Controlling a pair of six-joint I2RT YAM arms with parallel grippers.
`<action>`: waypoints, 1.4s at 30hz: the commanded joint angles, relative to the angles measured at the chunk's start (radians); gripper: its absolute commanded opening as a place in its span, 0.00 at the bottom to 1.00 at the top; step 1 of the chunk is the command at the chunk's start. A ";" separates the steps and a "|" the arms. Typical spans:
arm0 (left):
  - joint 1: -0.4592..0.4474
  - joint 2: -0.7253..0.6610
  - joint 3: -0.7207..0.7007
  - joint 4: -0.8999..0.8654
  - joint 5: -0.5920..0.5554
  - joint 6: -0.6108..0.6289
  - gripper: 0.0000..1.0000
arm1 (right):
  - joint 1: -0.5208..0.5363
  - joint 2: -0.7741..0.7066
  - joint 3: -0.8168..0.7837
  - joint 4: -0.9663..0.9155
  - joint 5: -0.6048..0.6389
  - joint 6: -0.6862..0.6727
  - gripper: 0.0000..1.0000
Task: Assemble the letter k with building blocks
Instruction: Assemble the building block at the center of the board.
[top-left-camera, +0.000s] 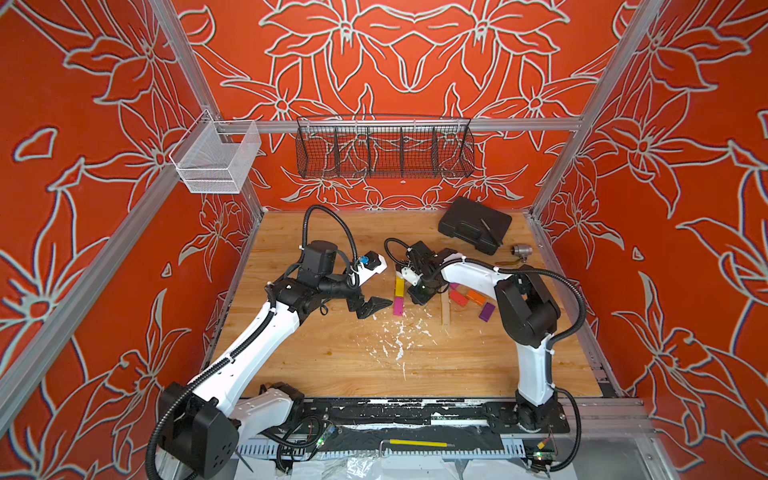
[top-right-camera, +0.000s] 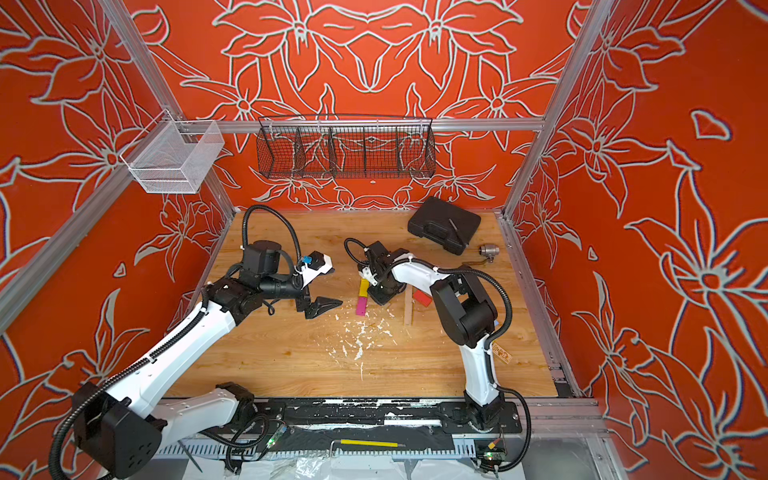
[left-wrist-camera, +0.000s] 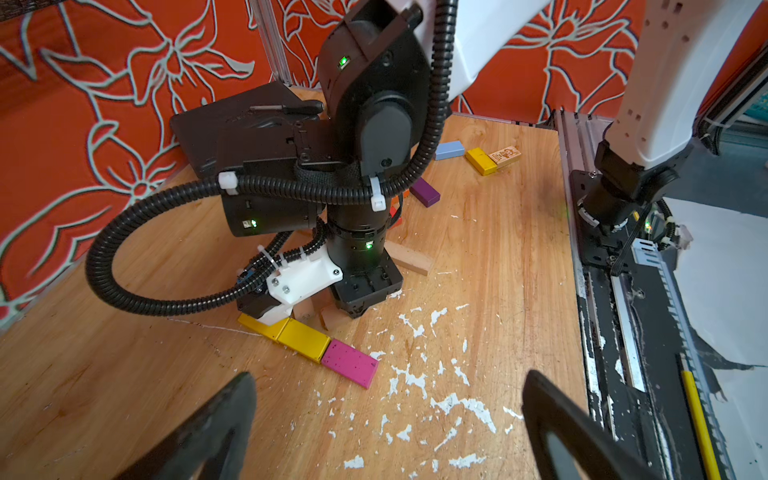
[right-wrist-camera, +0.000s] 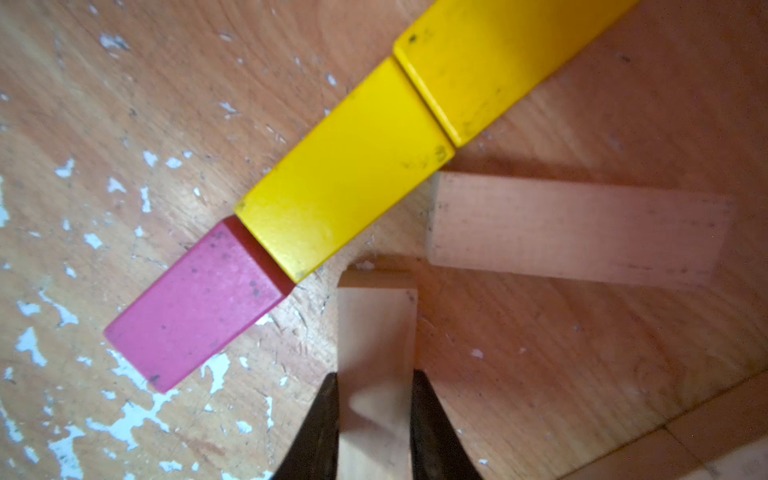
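Two yellow blocks (right-wrist-camera: 349, 183) and a magenta block (right-wrist-camera: 195, 316) lie end to end in a straight line on the wooden table. A plain wood block (right-wrist-camera: 577, 232) lies flat with one end against the line. My right gripper (right-wrist-camera: 376, 380) is shut on another plain wood block (right-wrist-camera: 376, 332), whose free end is close to the yellow–magenta joint. In both top views the right gripper (top-left-camera: 419, 297) points down just right of the line (top-left-camera: 399, 296). My left gripper (left-wrist-camera: 388, 376) is open and holds nothing, left of the magenta block (top-right-camera: 361, 306).
Red (top-left-camera: 457, 296), orange (top-left-camera: 475, 296) and purple (top-left-camera: 487, 311) blocks and a wood strip (top-left-camera: 446, 309) lie under the right arm. Light blue (left-wrist-camera: 449, 150), yellow (left-wrist-camera: 481, 161) and printed (left-wrist-camera: 505, 154) blocks lie beyond. A black case (top-left-camera: 473, 224) and a silver fitting (top-left-camera: 521, 250) sit at the back right.
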 joint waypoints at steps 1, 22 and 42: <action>0.008 0.005 0.015 0.002 0.028 0.000 0.97 | -0.003 0.005 0.029 -0.003 -0.011 0.009 0.26; 0.011 0.006 0.016 0.004 0.034 -0.004 0.97 | -0.003 0.032 0.045 -0.014 -0.029 0.021 0.28; 0.024 0.001 0.017 -0.003 0.037 0.005 0.97 | -0.003 0.042 0.058 -0.008 -0.035 0.029 0.29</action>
